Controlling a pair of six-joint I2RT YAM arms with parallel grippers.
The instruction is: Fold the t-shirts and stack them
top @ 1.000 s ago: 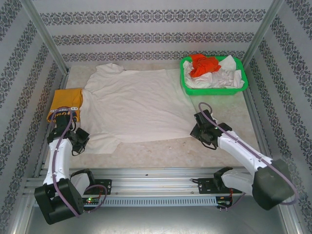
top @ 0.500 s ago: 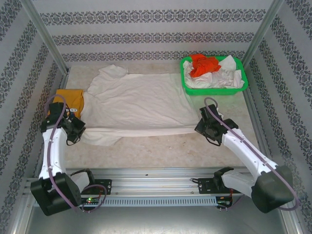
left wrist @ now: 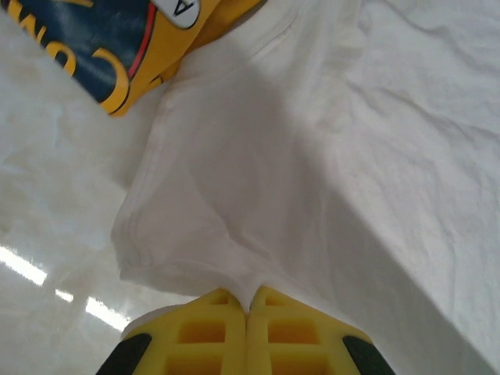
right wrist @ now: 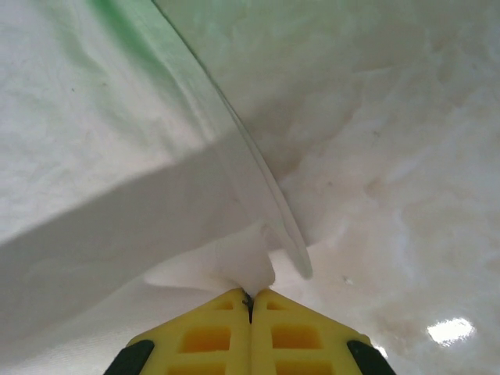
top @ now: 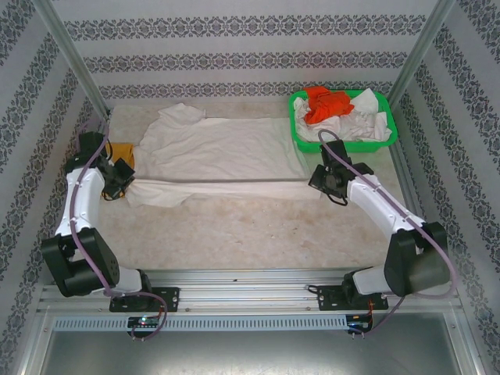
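Observation:
A cream-white t-shirt (top: 223,152) lies across the back half of the table, its near edge lifted into a taut fold. My left gripper (top: 125,186) is shut on that edge at the shirt's left end; white cloth (left wrist: 258,195) is pinched between the yellow fingers (left wrist: 226,324). My right gripper (top: 312,181) is shut on the same edge at the right end, where a tuft of cloth (right wrist: 234,266) sits in the closed jaws. A mustard-yellow t-shirt (top: 123,151) with yellow lettering on a dark blue print lies folded at the far left, mostly hidden behind the left arm.
A green plastic basket (top: 341,145) at the back right holds orange-red (top: 324,103) and white (top: 355,121) shirts. It stands close behind the right gripper. Patterned walls and metal posts enclose the table. The marbled tabletop (top: 250,234) lies bare toward the near edge.
Both grippers have carried the shirt's near edge away from the arm bases toward the back. The shirt's visible spread has narrowed into a fold. The yellow shirt is now mostly covered by the left arm.

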